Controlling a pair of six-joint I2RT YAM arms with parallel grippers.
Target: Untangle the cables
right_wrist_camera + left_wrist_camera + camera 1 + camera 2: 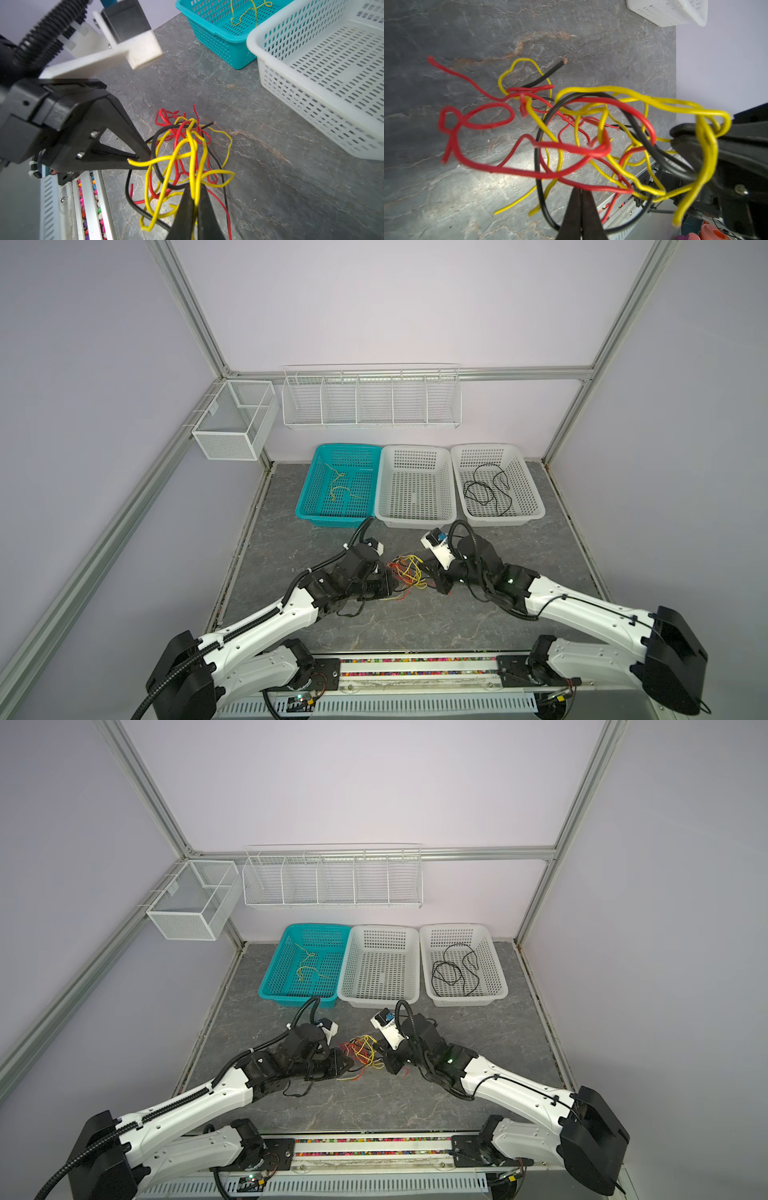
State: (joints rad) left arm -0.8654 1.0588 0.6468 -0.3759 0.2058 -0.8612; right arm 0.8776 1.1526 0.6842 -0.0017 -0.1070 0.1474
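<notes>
Both arms extend toward frame centre in both top views. Left claw (580, 192): jaws closed. Right claw (195, 191): jaws clamped on the cables (192, 153).

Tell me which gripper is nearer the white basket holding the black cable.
Right. The right gripper sits in front and left of that basket; the left gripper is farther left, across the tangled cables.

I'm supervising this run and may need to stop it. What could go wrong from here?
The left gripper and right gripper are shut on the tangle of thin red, yellow and black cables; pulling apart could tighten it instead of freeing a strand. The right one pinches a bunch of yellow strands together, so more than one may drag along.
</notes>
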